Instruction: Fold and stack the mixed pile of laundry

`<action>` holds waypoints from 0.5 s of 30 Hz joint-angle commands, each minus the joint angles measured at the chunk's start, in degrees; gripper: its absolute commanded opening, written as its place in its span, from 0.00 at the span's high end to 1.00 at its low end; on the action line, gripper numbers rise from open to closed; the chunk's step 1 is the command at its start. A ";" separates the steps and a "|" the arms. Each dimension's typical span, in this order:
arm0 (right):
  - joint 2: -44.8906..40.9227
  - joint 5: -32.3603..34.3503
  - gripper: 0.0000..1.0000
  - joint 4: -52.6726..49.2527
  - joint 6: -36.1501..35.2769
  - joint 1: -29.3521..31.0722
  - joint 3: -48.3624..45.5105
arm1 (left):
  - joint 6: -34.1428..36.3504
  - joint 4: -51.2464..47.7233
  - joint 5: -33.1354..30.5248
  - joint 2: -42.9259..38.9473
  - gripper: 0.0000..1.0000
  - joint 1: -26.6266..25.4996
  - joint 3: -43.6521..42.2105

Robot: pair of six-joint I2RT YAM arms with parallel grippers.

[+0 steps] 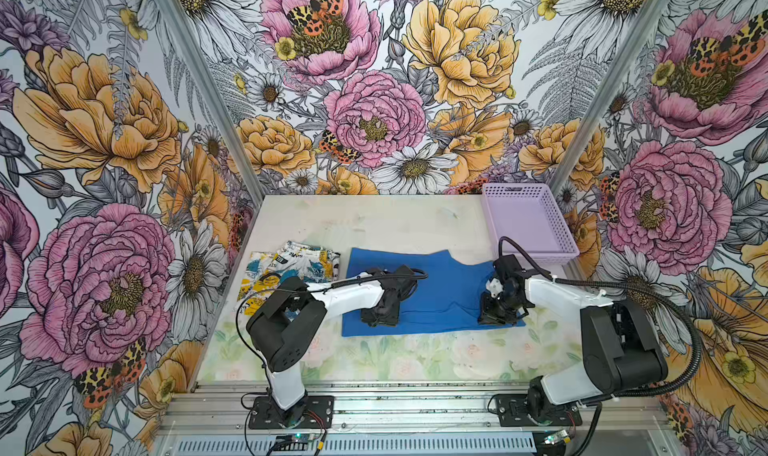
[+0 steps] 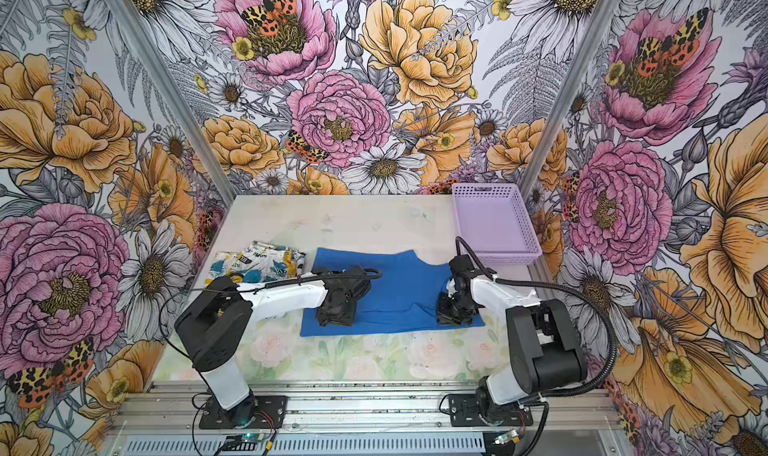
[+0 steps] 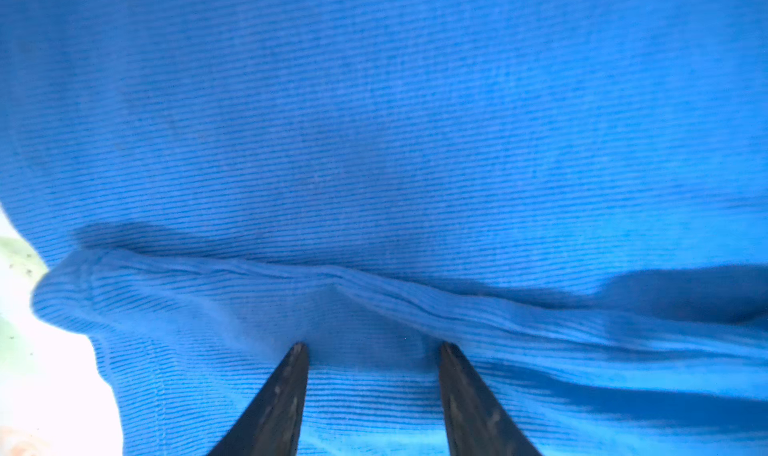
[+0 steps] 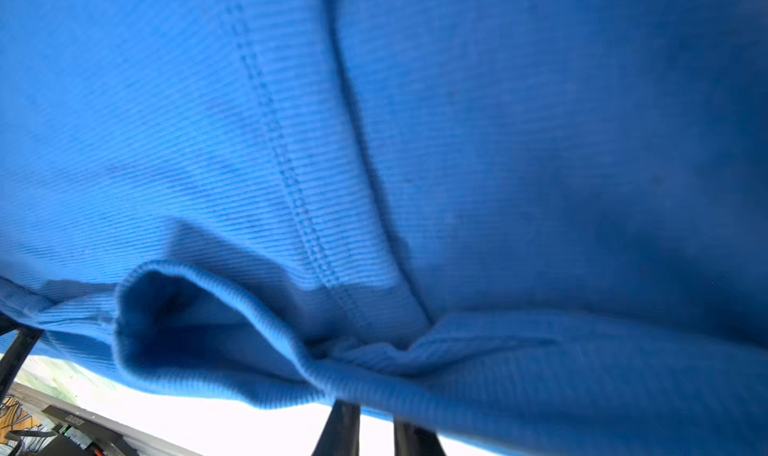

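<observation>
The royal blue T-shirt (image 1: 440,287) (image 2: 399,283) lies spread flat mid-table, neckline toward the back. To its left sits the white garment with black print and yellow and blue splashes (image 1: 291,267) (image 2: 257,262), folded into a small bundle. My left gripper (image 1: 380,314) (image 3: 374,346) stands open, its fingertips pressed down on the shirt's front left part just short of a raised crease. My right gripper (image 1: 496,314) (image 4: 376,408) is at the shirt's front right corner; its fingers stand close together with their tips hidden under a bunched, lifted hem, slightly open at the shirt's edge.
A lavender perforated basket (image 1: 540,258) (image 2: 511,258) stands at the back right corner, just behind the right arm. Floral walls enclose the table on three sides. The arm bases sit on the metal rail (image 1: 415,408) at the front edge.
</observation>
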 commanded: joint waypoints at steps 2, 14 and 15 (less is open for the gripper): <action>0.22 5.86 0.69 1.88 -0.39 0.42 -1.00 | -0.50 1.66 0.55 0.02 0.48 0.99 -1.54; -3.59 3.11 0.64 -2.13 3.53 -4.61 4.17 | 6.00 0.44 -0.95 0.66 0.48 -3.23 9.48; -3.95 2.70 0.63 -3.28 3.35 -5.78 4.65 | 6.91 0.42 -0.89 1.33 0.47 -4.16 11.51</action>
